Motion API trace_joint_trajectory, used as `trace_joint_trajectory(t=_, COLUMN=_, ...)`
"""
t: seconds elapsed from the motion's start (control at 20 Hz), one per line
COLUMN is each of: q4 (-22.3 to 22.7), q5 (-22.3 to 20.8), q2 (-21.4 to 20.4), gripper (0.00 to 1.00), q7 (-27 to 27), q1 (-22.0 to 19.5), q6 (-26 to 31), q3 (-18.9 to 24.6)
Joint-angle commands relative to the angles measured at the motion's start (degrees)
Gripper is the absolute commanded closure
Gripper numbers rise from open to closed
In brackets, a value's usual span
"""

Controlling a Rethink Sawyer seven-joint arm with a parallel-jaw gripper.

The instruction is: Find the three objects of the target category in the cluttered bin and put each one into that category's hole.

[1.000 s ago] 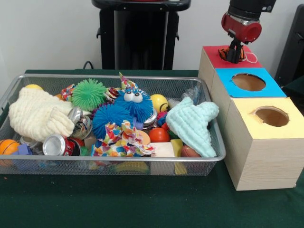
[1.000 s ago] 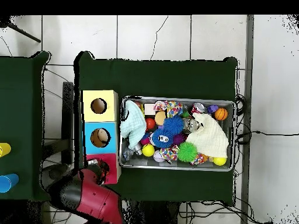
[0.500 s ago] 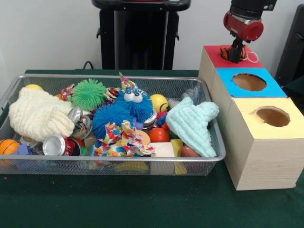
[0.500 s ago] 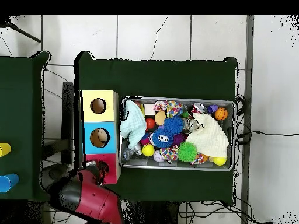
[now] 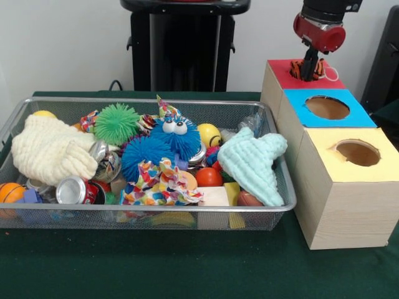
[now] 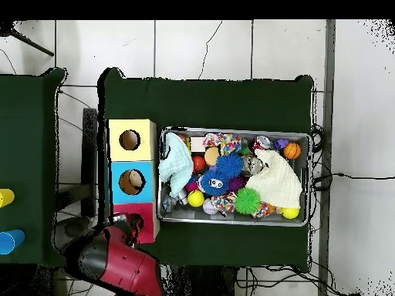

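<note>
A green-covered tabletop (image 5: 187, 268) is seen below a white wall. The pincer (image 5: 308, 70) is poised over the red box (image 5: 288, 73) at one o'clock, an orange striped toy (image 5: 318, 68) at its tips; its closure cannot be told. The wire bin (image 5: 274, 205) is filled with clutter.

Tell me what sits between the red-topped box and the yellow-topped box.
The blue-topped box with its round hole sits between the red-topped box and yellow-topped box, touching both; both views show it.
</note>
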Motion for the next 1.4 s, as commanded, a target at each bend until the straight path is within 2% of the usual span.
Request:
trace_joint_trajectory(t=0.05, q4=6.08, q5=-1.33, q2=3.59, gripper=1.0, q7=5.62, q1=-2.74, q6=3.72, q3=9.22)
trace_joint_trajectory(t=0.25, q4=7.86, q5=-2.02, q2=6.6, gripper=1.0, q7=3.44, q1=-8.93, q6=-5.89, q3=15.81)
trace_joint_trajectory(t=0.3, q4=8.08, q5=-3.17, q2=8.09, gripper=1.0, q7=3.43, q1=-11.18, q6=-9.32, q3=17.97)
trace_joint_trajectory(t=0.45, q4=7.98, q5=-5.94, q2=10.58, gripper=1.0, q7=3.9, q1=-14.57, q6=-13.83, q3=20.96)
trace_joint_trajectory(t=0.6, q4=7.03, q5=-9.43, q2=12.99, gripper=1.0, q7=4.46, q1=-16.75, q6=-17.06, q3=22.76)
trace_joint_trajectory(t=0.8, q4=5.61, q5=-12.5, q2=15.02, gripper=1.0, q7=5.11, q1=-18.42, q6=-18.49, q3=23.72)
trace_joint_trajectory(t=0.95, q4=5.84, q5=-13.67, q2=13.42, gripper=1.0, q7=5.27, q1=-18.13, q6=-16.71, q3=22.86)
trace_joint_trajectory(t=1.2, q4=7.36, q5=-14.65, q2=4.7, gripper=1.0, q7=3.61, q1=-14.87, q6=-8.09, q3=17.95)
trace_joint_trajectory(t=1.35, q4=5.45, q5=-14.72, q2=-0.28, gripper=1.0, q7=3.96, q1=-8.35, q6=-0.72, q3=10.27)
trace_joint_trajectory(t=1.4, q4=3.08, q5=-15.27, q2=-1.32, gripper=1.0, q7=4.2, q1=-3.75, q6=2.9, q3=4.12)
